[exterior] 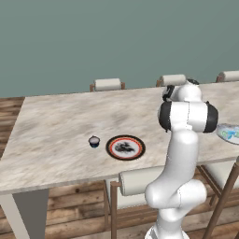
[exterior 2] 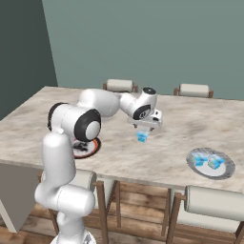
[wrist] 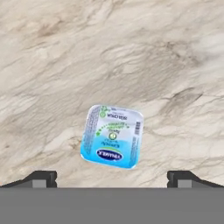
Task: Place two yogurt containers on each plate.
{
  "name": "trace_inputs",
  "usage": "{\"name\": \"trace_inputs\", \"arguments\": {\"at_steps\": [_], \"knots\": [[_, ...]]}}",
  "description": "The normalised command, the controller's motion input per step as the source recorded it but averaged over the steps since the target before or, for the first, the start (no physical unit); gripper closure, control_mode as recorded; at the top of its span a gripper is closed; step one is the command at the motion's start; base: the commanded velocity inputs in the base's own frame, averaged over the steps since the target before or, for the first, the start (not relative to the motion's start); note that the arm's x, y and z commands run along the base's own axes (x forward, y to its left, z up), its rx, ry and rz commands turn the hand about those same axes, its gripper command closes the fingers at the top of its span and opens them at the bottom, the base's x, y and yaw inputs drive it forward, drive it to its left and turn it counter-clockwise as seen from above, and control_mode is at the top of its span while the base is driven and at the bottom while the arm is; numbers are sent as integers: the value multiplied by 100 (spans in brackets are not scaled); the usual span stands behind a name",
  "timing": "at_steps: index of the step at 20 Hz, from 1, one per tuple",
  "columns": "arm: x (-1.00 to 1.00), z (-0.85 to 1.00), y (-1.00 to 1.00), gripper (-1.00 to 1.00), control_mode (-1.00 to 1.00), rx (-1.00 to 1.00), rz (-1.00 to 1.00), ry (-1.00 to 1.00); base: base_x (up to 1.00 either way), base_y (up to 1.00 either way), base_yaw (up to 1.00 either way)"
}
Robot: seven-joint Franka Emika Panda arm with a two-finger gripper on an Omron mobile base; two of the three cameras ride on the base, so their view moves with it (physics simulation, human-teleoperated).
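Marble-patterned tabletop [exterior: 56, 126] stretches beneath a teal wall, with pale-cushioned chairs [exterior: 108, 84] drawn up along its far edge and more tucked under the near side. Toward the left, a dark blue yogurt cup [exterior: 94, 141] with a whitish top stands alone on the stone, just beside the black-rimmed plate [exterior: 125, 147] with the red ring, which so far carries no container, judging from the left base view. In the middle of the table, the white arm reaches out and down, its gripper [exterior 2: 143, 128] poised directly over a light blue yogurt cup [exterior 2: 142, 137]. The hand view looks straight down on that cup [wrist: 112, 136], its printed foil lid facing up, sitting slightly skewed between the two dark fingertips [wrist: 40, 178], which stand spread wide to either side and touch nothing; the gripper is released and empty. The alignment suggests an approach for a top-down pick, the jaws held apart to clear the cup's sides before closing. Farther right, the pale grey ridged plate [exterior 2: 228, 167] already holds two light blue cups [exterior 2: 208, 161], so that half of the job looks complete. By that reckoning, the cup under the hand and the dark blue one are both bound for the patterned plate, well to the arm's left.
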Motion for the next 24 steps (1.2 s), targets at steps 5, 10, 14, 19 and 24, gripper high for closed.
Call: {"name": "trace_inputs", "arguments": {"at_steps": [5,10,14,19,24], "knots": [[15,-29,0,-100,-100,-9,0,22,0,0,0],[22,-25,0,-100,-100,-1,0,17,0,0,0],[18,-2,0,-100,-100,0,0,9,0,0,0],[5,0,0,-100,-100,3,0,11,0,0,0],[1,-6,0,-100,-100,1,0,14,0,0,0]]}}
